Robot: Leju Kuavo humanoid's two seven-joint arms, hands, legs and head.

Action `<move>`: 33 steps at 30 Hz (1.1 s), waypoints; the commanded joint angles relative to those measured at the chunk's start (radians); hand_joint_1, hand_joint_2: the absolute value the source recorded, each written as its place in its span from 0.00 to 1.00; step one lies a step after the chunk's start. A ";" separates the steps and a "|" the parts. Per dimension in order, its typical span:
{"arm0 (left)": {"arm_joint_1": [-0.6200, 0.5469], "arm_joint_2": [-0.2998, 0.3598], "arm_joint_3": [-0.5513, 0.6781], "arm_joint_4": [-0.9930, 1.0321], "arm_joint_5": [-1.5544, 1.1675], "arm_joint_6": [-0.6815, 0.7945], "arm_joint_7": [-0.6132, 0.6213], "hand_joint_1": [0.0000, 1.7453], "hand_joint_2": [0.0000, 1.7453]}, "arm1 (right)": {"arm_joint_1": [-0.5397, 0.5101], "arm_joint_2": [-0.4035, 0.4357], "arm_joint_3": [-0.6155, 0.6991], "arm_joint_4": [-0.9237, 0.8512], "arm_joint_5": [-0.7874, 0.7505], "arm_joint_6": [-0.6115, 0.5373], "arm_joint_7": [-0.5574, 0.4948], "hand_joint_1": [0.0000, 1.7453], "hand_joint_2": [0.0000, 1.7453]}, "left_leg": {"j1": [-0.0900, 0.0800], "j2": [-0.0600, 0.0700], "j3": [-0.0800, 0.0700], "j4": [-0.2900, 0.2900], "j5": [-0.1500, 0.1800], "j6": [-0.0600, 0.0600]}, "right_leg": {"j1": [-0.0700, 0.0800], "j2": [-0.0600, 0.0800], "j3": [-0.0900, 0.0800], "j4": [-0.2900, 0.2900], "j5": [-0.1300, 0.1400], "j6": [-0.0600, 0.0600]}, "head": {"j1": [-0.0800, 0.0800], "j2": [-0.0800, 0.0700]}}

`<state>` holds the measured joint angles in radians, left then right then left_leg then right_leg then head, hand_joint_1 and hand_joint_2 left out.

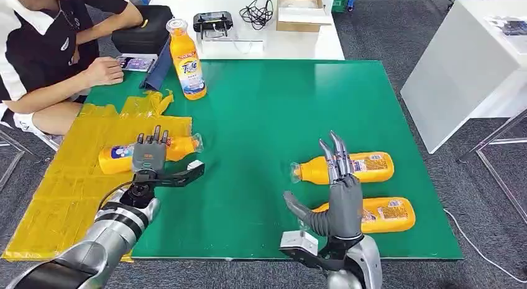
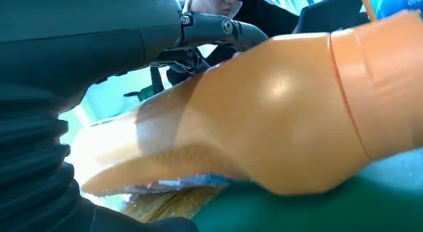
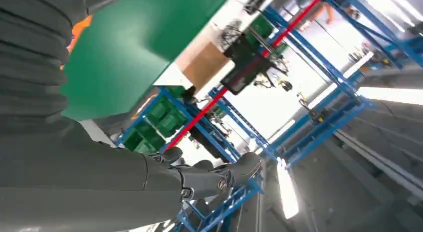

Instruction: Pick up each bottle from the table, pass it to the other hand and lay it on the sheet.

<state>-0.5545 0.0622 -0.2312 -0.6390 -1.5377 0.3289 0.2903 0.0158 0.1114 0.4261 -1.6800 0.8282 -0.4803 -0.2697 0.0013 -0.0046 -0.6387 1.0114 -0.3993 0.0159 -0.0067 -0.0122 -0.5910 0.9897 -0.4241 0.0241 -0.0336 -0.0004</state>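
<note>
An orange bottle lies on its side on the yellow sheet, its clear cap end toward the green mat. My left hand lies over its middle with fingers straight and thumb spread aside, not gripping. The left wrist view has that bottle close under my left hand. My right hand is raised and open, fingers pointing up, holding nothing. Behind it two orange bottles lie on the mat. Another bottle stands upright at the mat's far left.
A person sits at the far left with a phone. A black bag, a device, cables and a cardboard box are on the white table behind. Another white table stands to the right.
</note>
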 commanded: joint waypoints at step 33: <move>0.328 -0.111 0.039 -0.686 0.695 0.203 -0.549 0.00 1.00 | -0.326 -0.255 -0.167 0.510 0.239 0.172 0.153 0.00 1.00 | -0.001 0.001 0.004 0.000 -0.002 -0.001 | 0.000 0.002 0.004 -0.001 -0.001 0.000 | -0.001 0.000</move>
<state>-0.2195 -0.0427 -0.1789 -1.3165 -0.8473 0.5318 -0.2571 -0.2376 -0.1308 0.2640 -1.3077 1.0655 -0.3208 -0.1194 0.0000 -0.0051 -0.6401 1.0117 -0.3994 0.0164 -0.0072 -0.0127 -0.5920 0.9895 -0.4237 0.0250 -0.0343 -0.0004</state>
